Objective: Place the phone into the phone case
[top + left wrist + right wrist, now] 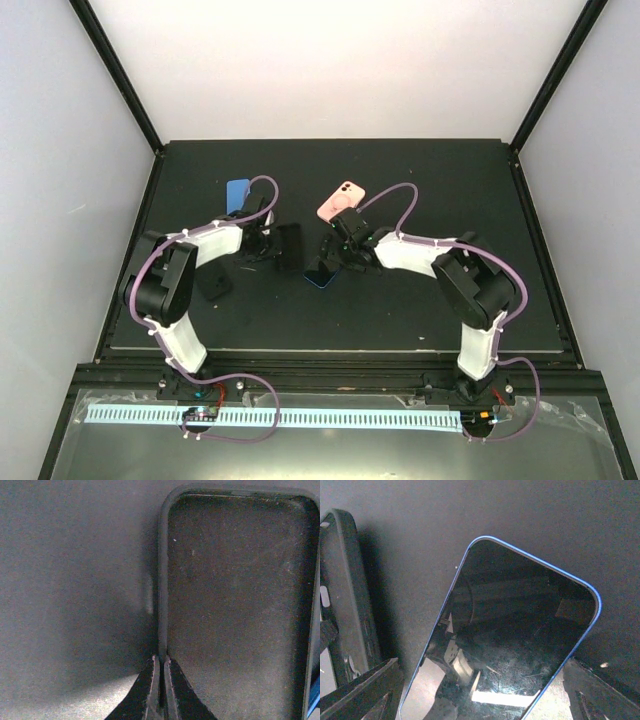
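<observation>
Left gripper (160, 661): jaws pressed together on the side rim of a black phone case (240, 605), which lies open side up. Right gripper (484, 664): fingers spread wide, flanking a blue-edged phone (520, 625), screen up; whether they clamp it cannot be told. Pale pink phone case (341, 202): back up on the black table (450, 190), at 12 o'clock from the phone, apart from both grippers.

The phone (515, 630) has a glossy, reflective screen; the black case (163, 580) looks matt and rubbery; the table (75, 580) is matt, finely grained.
</observation>
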`<state>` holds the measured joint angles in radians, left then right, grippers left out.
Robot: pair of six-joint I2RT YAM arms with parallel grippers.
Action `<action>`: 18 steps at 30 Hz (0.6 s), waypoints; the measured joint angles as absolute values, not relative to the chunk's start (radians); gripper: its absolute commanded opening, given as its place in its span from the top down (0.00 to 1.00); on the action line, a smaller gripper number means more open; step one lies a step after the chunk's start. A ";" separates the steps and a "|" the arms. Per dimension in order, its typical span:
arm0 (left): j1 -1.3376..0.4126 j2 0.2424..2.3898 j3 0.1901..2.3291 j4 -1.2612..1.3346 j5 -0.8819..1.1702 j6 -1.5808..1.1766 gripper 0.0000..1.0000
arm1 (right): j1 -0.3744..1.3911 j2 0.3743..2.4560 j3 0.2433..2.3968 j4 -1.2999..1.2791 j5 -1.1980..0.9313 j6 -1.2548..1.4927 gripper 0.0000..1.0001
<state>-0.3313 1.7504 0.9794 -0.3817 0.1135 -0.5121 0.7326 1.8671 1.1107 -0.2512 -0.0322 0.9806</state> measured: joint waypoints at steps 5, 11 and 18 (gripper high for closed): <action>-0.343 1.748 0.962 -0.368 0.136 -0.504 0.98 | 0.733 1.916 1.182 -0.279 -0.014 0.982 0.12; -0.350 1.699 0.878 -0.302 0.177 -0.517 0.98 | 0.735 2.017 1.335 -0.353 0.034 0.938 0.12; -0.307 1.605 0.816 -0.372 0.163 -0.544 0.98 | 0.771 2.038 1.377 -0.431 0.104 0.922 0.07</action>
<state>-0.3065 1.6054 0.8158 -0.3721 0.1635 -0.5438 0.7708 2.0384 1.3773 -0.4313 0.1040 0.9218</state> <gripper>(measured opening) 0.023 0.903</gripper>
